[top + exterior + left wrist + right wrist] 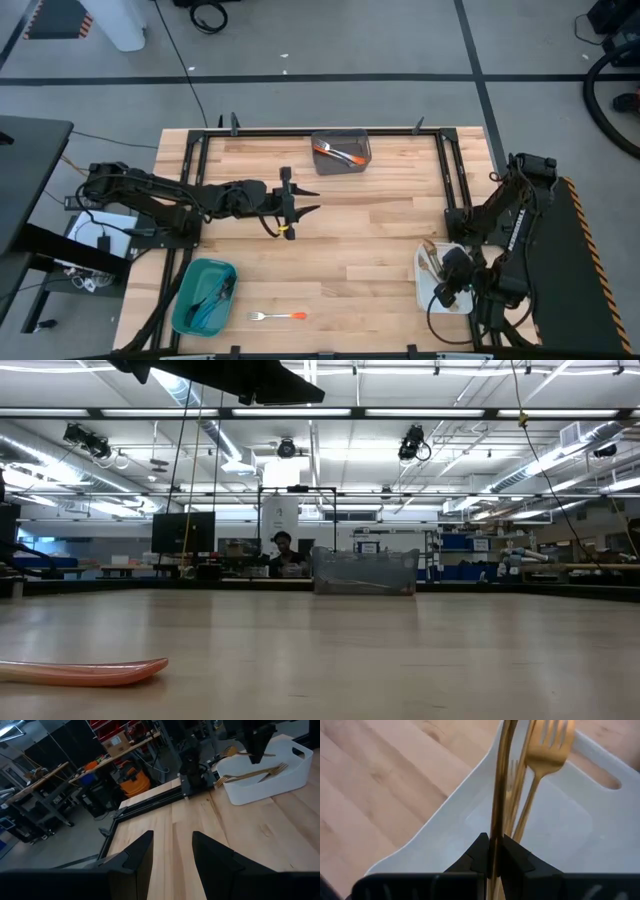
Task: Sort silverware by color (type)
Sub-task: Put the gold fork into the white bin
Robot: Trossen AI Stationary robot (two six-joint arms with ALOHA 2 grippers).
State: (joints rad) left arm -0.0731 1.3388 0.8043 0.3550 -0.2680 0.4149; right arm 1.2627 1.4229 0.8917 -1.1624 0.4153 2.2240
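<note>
Right hand (492, 851) clamped on gold utensil (499, 785) over white bin (470, 815), gold forks already inside. Imo drop low & let go flat. Left hand (290, 208) apart mid-surface; orange fork (275, 316) waits nr teal bin (190, 290).

- You're looking at a big open robotics lab or workshop.
- Ceiling strip lights (300, 412) run overhead, with monitors (183, 532) behind.
- Your wooden bench (380, 240) stands on grey taped floor (330, 50).

Wooden table (380, 225), grey bin (341, 152), teal bin (204, 296), white bin (432, 278), orange-handled fork (276, 316)
</note>
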